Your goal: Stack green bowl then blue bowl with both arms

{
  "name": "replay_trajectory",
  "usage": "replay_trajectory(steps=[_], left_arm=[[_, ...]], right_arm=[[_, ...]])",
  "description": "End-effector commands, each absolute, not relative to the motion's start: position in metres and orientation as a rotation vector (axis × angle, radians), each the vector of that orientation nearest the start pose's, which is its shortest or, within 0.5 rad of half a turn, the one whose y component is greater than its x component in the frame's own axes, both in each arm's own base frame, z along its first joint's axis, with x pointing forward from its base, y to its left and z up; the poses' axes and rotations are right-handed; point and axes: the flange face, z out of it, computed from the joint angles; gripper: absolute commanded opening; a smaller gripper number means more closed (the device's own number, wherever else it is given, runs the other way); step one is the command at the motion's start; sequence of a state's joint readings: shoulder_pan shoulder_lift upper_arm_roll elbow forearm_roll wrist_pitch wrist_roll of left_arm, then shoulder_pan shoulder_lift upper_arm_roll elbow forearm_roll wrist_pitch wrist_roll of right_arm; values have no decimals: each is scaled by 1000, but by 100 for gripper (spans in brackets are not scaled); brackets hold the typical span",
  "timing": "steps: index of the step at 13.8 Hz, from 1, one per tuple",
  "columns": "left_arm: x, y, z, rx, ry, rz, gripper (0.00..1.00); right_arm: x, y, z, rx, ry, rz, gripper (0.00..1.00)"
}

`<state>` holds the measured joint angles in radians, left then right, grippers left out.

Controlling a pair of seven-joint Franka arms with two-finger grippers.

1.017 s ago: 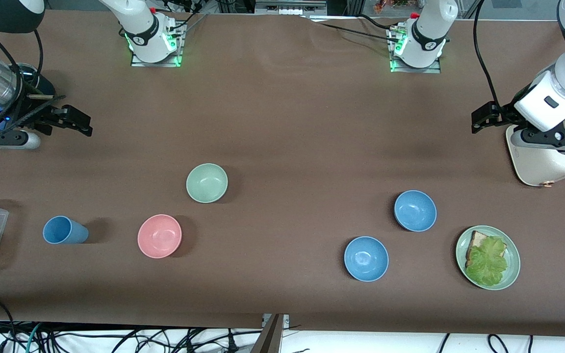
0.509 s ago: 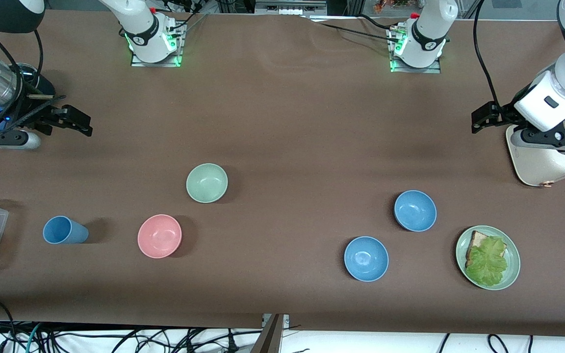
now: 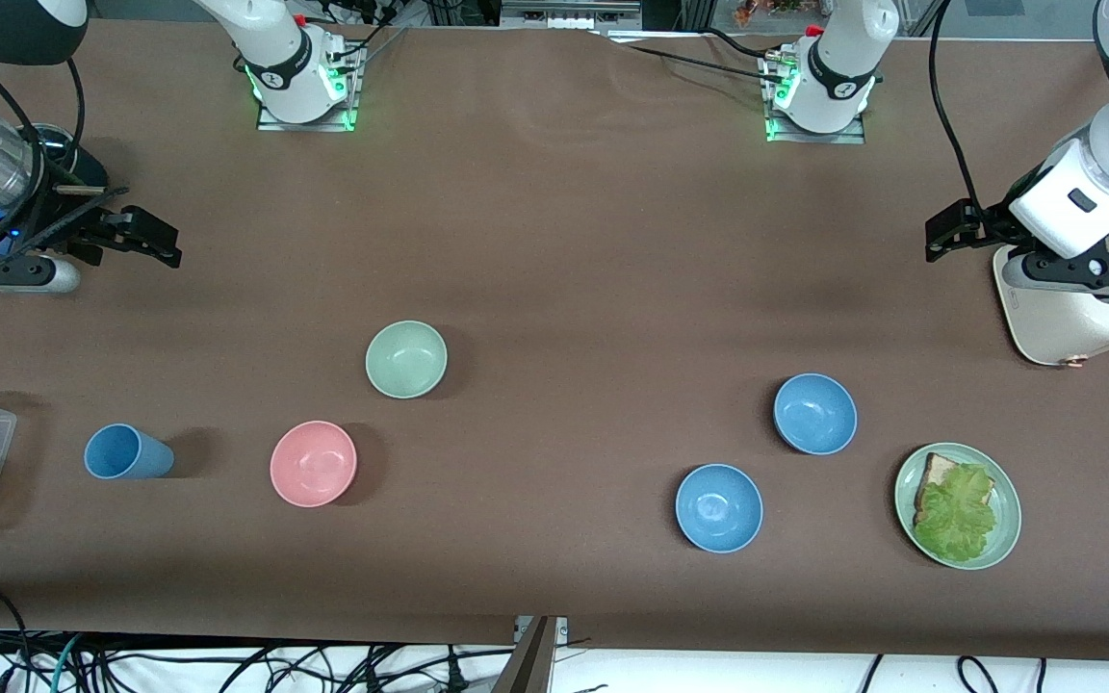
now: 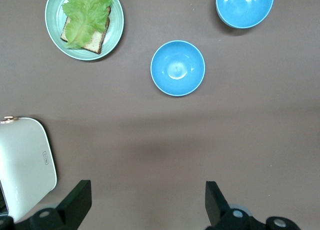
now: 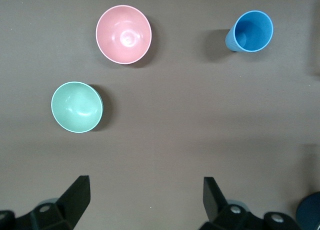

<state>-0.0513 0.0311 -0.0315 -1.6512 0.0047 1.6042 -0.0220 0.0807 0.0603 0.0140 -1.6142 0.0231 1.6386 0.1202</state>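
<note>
The green bowl (image 3: 406,359) sits upright, just farther from the front camera than the pink bowl (image 3: 313,463). The 2 blue bowls (image 3: 814,414) (image 3: 719,507) lie near the lettuce plate (image 3: 1005,539). The right gripper (image 5: 145,200) and the left gripper (image 4: 147,202) both hover spread wide, holding nothing. The bowls look light, stiff and smooth, so pinching a rim wall seems the best hold.

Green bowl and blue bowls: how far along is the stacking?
Nothing looks done yet. The green bowl sits alone on the table near the pink bowl; both blue bowls lie apart toward the left arm's end. Nothing is in hand: the right pincer and left pincer wait open, empty, at the table's ends. Both pickups and the stacking remain.
</note>
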Motion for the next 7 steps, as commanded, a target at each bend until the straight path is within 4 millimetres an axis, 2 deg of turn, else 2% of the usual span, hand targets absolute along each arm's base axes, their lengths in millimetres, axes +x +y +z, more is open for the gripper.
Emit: replay_trajectory(steps=[1, 7], left_arm=[[556, -48, 578, -3133, 87, 118, 100], [556, -48, 578, -3133, 87, 118, 100]], right_arm=[[574, 53, 579, -3117, 60, 59, 100], [576, 48, 580, -3116, 75, 40, 100]])
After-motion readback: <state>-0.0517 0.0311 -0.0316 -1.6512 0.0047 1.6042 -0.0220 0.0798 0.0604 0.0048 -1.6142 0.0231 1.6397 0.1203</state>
